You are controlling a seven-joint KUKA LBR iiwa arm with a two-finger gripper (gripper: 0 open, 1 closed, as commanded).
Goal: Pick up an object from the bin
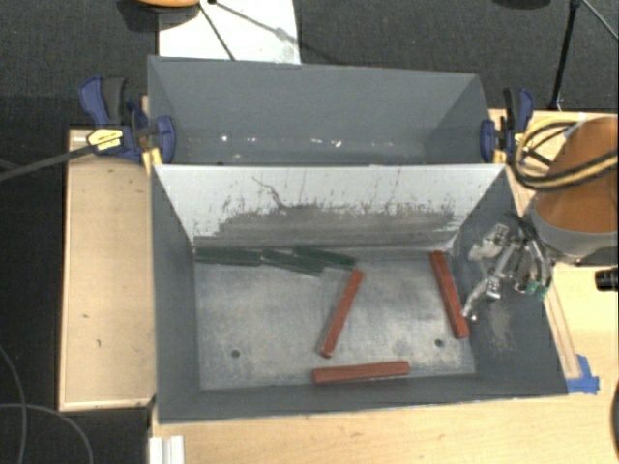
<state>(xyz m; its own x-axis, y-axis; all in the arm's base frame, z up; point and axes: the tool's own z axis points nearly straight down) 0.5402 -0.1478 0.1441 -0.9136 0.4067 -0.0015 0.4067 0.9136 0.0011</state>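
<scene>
So, pincer [478,301] hangs just beside the red stick [446,293] lying along the bin's [174,288] right wall, spread or pressed together I can't tell; I'd centre over the stick, straddle its width, then descend.

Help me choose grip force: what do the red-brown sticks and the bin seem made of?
Red-brown sticks: matte, straight, rigid-looking bars, possibly painted wood or plastic; the look leaves it open. Bin: grey sheet metal, dull finish, with scratches and worn streaks on its back wall.
</scene>
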